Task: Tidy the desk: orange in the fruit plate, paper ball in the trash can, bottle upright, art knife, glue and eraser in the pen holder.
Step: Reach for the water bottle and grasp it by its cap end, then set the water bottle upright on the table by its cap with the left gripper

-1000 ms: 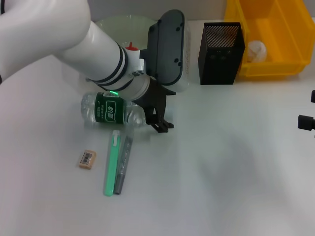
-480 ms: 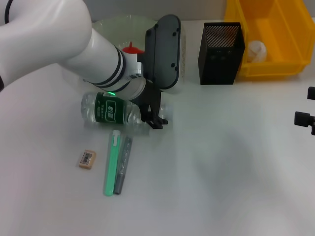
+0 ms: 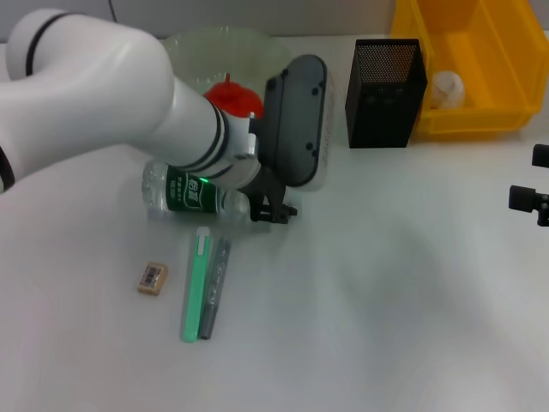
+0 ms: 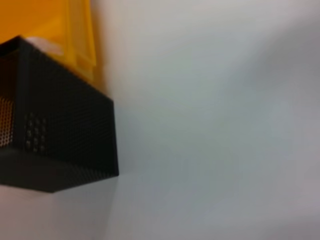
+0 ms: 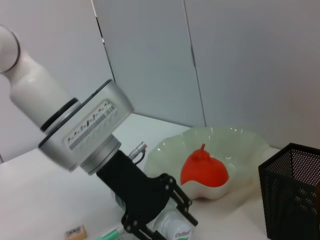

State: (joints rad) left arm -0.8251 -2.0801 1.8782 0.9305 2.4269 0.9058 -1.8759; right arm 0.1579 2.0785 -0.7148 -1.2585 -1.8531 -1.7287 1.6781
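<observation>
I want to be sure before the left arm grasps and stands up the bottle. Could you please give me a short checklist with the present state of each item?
1. Left gripper at the cap end of the bottle: ok.
2. Fingers closed firmly on the bottle: not ok, they are still closing.
3. Bottle upright: not ok, it lies on its side on the desk.
4. Orange in the fruit plate: ok.
5. Paper ball in the trash can: ok.
6. Eraser in the pen holder: not ok, it lies on the desk.
</observation>
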